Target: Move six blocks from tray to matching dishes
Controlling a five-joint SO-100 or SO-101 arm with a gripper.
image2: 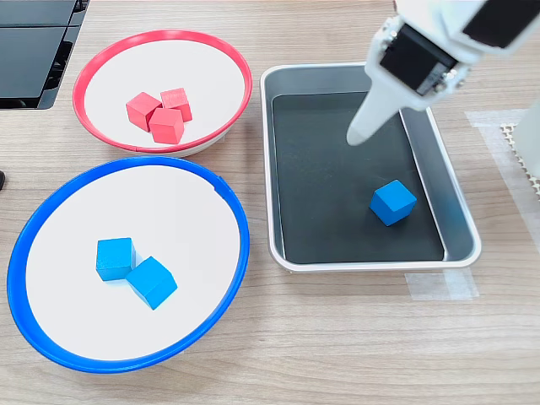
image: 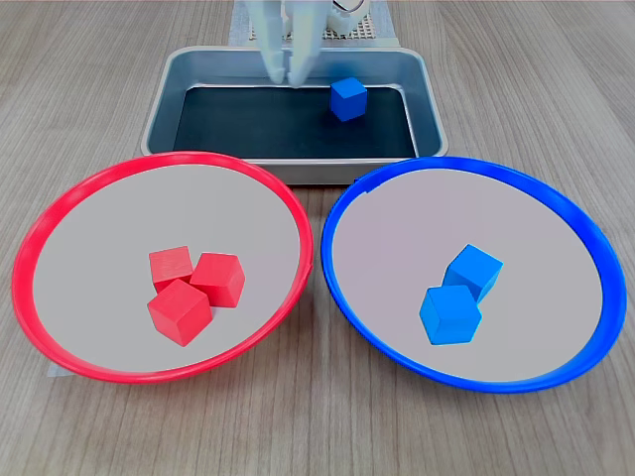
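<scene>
The silver tray holds a single blue block on its black floor. My white gripper hangs over the tray, fingers together and holding nothing, a short way from that block. In the first exterior view it is left of the block. The red-rimmed dish holds three red blocks bunched together. Two blue blocks lie touching in the blue-rimmed dish.
Everything rests on a wooden tabletop. A black device sits at the second exterior view's top left. A white mesh mat lies beside the arm's base, and clear tape is stuck below the tray.
</scene>
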